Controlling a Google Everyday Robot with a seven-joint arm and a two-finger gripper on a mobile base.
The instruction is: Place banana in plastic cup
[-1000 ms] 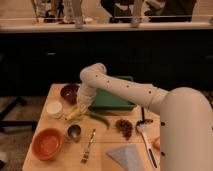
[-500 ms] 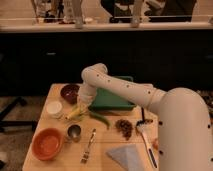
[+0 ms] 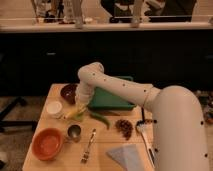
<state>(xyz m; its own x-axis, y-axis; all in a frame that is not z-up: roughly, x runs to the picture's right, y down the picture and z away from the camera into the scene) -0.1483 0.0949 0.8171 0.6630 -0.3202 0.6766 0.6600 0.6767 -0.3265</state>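
Note:
The small yellow banana [image 3: 73, 115] lies on the wooden table [image 3: 107, 142], just right of a white plastic cup [image 3: 54, 108] at the table's left side. My gripper [image 3: 80, 108] is at the end of the white arm and reaches down toward the banana's right end. It hides part of the fruit. A long dark-green pod [image 3: 100, 119] lies just right of the banana.
A dark red bowl [image 3: 69, 92] and a green tray [image 3: 112, 98] stand behind the gripper. In front are a small metal cup [image 3: 74, 132], an orange bowl [image 3: 47, 144], a fork [image 3: 89, 145], a brown cluster [image 3: 124, 126], a spoon [image 3: 143, 131] and a grey napkin [image 3: 127, 155].

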